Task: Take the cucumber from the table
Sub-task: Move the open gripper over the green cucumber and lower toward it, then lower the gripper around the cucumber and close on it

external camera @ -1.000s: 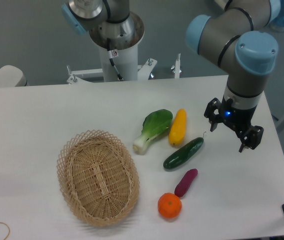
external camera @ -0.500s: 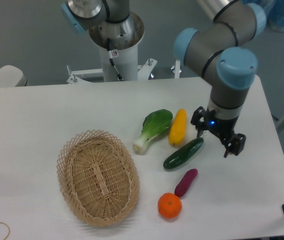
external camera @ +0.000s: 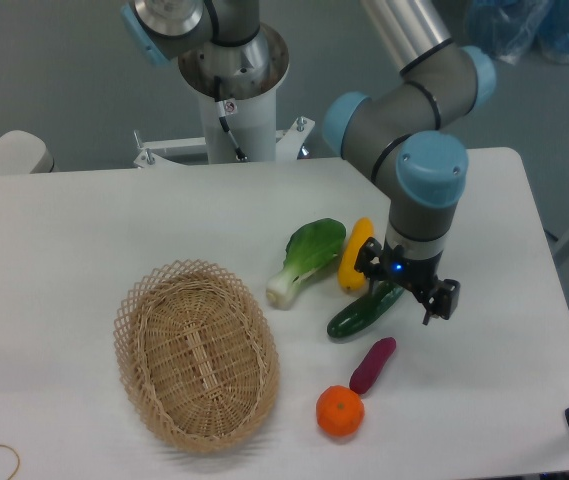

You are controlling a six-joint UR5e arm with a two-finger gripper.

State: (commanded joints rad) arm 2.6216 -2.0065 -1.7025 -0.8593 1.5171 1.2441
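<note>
We are seeing the dark green glossy elongated cucumber (external camera: 360, 312) lying diagonally on the large flat white table (external camera: 84, 230), just right of the woven oval wicker basket (external camera: 196, 355). The black two-finger gripper (external camera: 407, 287) is hovering over the cucumber's upper end, fingers spread wide, gripping nothing.

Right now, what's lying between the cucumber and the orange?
In the camera view, the purple vegetable lies between the cucumber and the orange, on the white table.
</note>
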